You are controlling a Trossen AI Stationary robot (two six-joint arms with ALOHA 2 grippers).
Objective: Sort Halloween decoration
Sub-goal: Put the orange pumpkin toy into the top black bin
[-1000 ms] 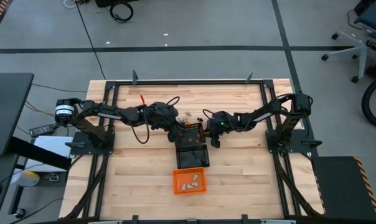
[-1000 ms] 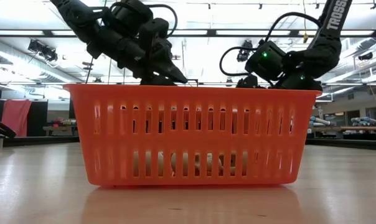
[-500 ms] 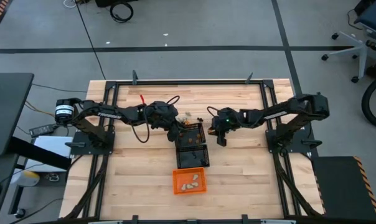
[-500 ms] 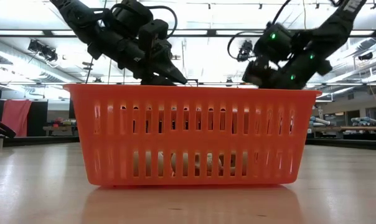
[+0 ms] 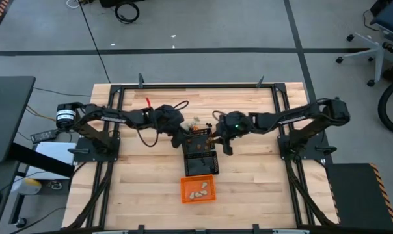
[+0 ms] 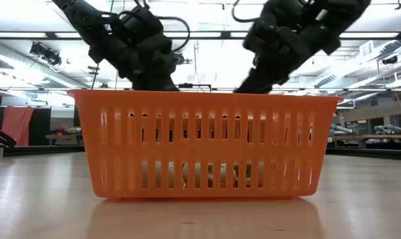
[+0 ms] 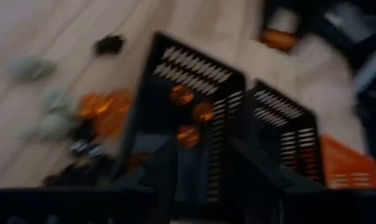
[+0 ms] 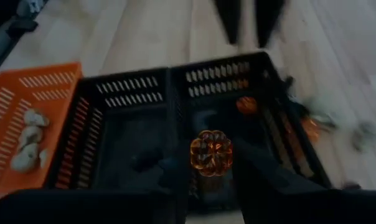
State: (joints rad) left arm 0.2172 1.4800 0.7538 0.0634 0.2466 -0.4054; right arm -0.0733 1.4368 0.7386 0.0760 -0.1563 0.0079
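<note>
An orange pumpkin trinket [image 8: 211, 151] sits between the fingers of my right gripper [image 8: 208, 160], which hangs over the two black mesh baskets [image 5: 199, 151] from their right side. My left gripper [image 7: 203, 152] is open and empty at the left edge of the far black basket [image 7: 194, 81], which has orange trinkets [image 7: 202, 112] on its floor. A loose pile of orange, cream and black trinkets [image 7: 91, 109] lies on the table just beyond that basket [image 5: 195, 121]. In the low view the orange basket hides both grippers' fingertips. My right gripper pinches the orange pumpkin trinket by its two opposite sides [image 8: 195, 155] between its two fingers. The fingers slant down from the table's right side. The pumpkin is lifted clear, above the black baskets.
The orange rectangular basket [image 5: 198, 188] stands nearest the table's near edge, with cream trinkets [image 8: 27, 140] inside. The three baskets form a row down the table's middle. A black metal frame [image 5: 196, 84] edges the table. Bare wood lies left and right of the baskets.
My right gripper has risen from beside the black baskets with the orange pumpkin.
</note>
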